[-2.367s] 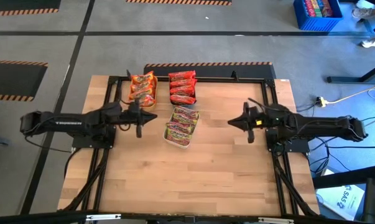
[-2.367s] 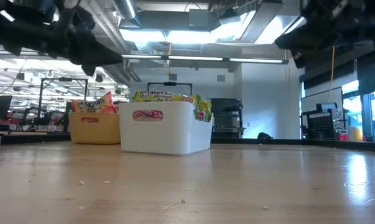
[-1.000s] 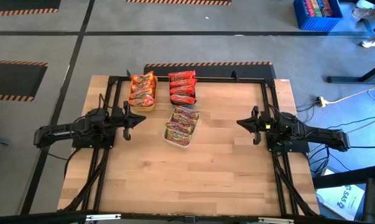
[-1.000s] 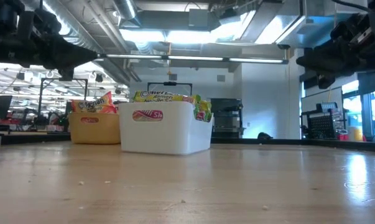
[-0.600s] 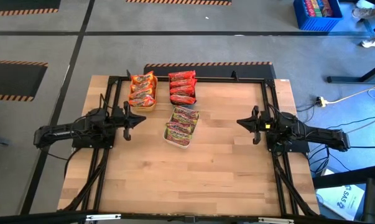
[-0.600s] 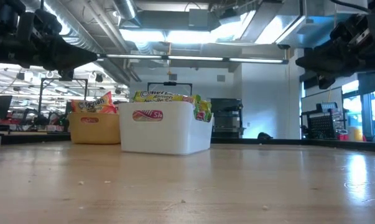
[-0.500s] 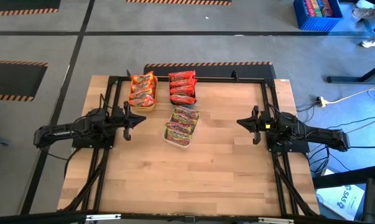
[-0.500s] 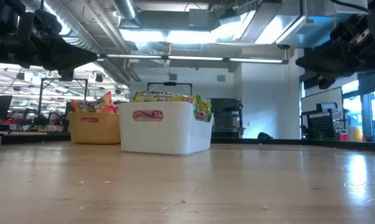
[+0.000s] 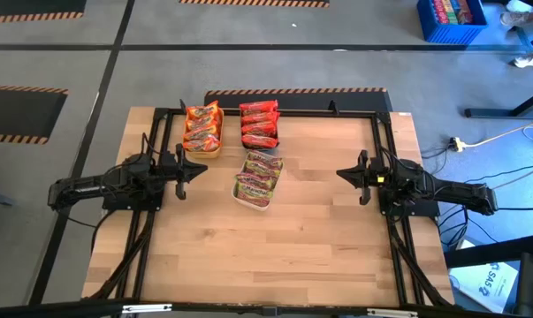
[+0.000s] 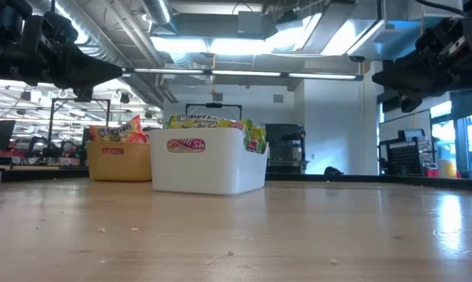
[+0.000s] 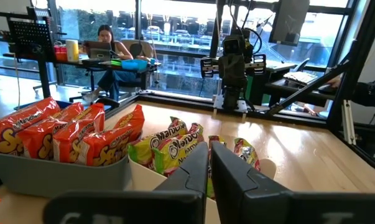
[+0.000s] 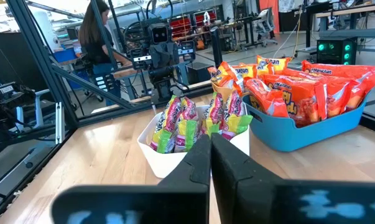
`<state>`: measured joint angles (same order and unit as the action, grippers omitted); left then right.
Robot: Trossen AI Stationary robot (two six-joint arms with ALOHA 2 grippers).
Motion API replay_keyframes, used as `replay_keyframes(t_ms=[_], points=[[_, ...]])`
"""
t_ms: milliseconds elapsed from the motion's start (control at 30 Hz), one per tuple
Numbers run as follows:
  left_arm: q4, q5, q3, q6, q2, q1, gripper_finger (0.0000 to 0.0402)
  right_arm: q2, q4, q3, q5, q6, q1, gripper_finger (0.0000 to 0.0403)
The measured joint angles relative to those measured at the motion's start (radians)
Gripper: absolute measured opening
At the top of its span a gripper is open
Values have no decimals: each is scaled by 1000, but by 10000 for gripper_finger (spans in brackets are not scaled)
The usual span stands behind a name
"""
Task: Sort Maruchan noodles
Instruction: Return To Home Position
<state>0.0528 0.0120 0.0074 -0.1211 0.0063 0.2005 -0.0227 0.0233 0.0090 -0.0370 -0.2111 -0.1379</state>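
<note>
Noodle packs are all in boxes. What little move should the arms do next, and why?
Probably just park: orange packs lie in the yellow bin, red packs in the blue bin, green-pink packs in the white bin, none loose on the table. The left arm and right arm sit at the sides, jaws shut and empty.

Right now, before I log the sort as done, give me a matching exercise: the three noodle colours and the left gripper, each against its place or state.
Things:
1. orange packets
2. red packets
3. green-pink packets
4. left gripper

Places or states:
A. in the white bin
B. shut and empty, to the left of the white bin
C. in the yellow bin
D. in the blue bin

Pairs: 1-C, 2-D, 3-A, 4-B
</note>
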Motion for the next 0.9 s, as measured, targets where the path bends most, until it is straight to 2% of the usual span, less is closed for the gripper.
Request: replay_keyframes(t_ms=[433,900], points=[[0,0,0,0,0,0,2,0,0,0,0,0,0,0],[0,0,0,0,0,0,16,0,0,0,0,0,0,0]])
